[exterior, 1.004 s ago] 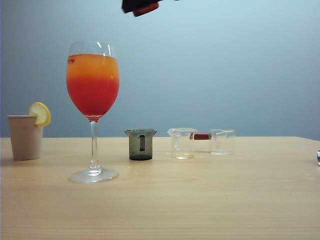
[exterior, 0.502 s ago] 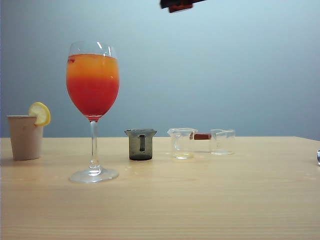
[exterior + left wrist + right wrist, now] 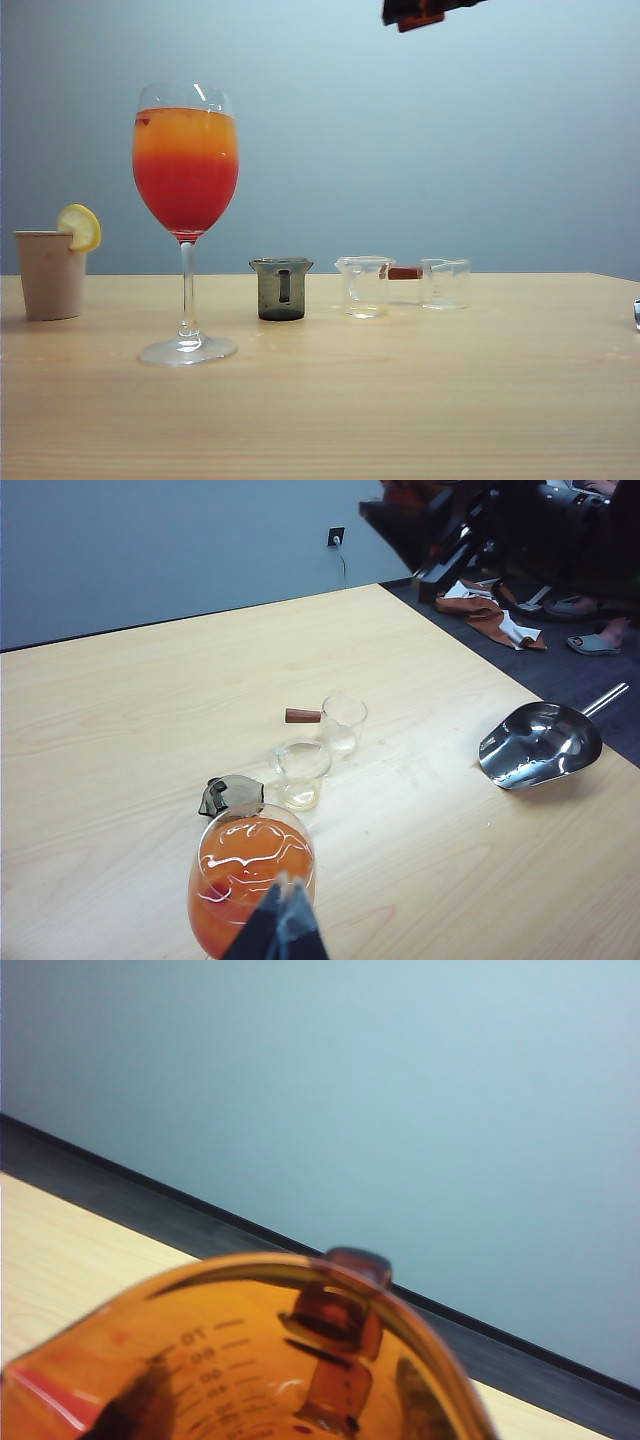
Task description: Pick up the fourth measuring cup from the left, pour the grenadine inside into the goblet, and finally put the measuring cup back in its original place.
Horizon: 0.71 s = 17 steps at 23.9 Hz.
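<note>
In my right gripper (image 3: 420, 14), high above the table's right half, I hold the translucent amber measuring cup (image 3: 250, 1360). The tall clear stemmed goblet (image 3: 186, 215) stands nearest, red grenadine (image 3: 186, 195) beneath orange. My left gripper (image 3: 278, 925) hovers over it; its jaws are shut and empty. Behind stand a smoky grey cup (image 3: 281, 288) and two clear cups (image 3: 364, 285).

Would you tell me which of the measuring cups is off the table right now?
The amber measuring cup, held aloft in the right tool; the smoky grey cup and two clear cups stand on the table.
</note>
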Motion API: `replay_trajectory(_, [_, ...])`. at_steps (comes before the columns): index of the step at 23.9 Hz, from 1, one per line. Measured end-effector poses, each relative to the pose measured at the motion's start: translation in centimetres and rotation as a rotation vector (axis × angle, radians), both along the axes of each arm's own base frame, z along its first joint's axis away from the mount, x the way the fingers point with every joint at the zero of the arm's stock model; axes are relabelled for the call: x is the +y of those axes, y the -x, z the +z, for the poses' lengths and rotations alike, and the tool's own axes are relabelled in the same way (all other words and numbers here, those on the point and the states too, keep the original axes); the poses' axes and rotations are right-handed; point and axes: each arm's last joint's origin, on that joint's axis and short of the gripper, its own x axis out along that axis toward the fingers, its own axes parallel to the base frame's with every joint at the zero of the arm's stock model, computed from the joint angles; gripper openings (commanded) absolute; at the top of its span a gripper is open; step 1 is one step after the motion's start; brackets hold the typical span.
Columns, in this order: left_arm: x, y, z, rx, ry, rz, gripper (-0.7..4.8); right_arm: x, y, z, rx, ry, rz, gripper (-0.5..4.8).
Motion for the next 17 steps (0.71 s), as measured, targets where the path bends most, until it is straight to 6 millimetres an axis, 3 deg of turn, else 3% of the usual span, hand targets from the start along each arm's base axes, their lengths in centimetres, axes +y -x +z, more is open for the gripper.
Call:
replay_trajectory(5, [0.0, 0.0, 0.0, 0.000, 0.000, 0.000, -0.05, -2.3, -1.1, -0.3, 0.024, -0.006, -0.062, 0.25])
replay_trajectory(9, [0.0, 0.0, 0.0, 0.000, 0.000, 0.000, -0.05, -4.4, -1.9, -1.8, 0.067, -0.054, -0.108, 0.25])
replay_trajectory(14, [0.0, 0.0, 0.0, 0.000, 0.000, 0.000, -0.05, -6.1, -2.2, -4.6, 0.079, -0.068, -0.155, 0.25])
replay_trajectory(17, [0.0, 0.0, 0.0, 0.000, 0.000, 0.000, -0.05, -7.4, -2.0, -7.6, 0.092, -0.112, -0.188, 0.25])
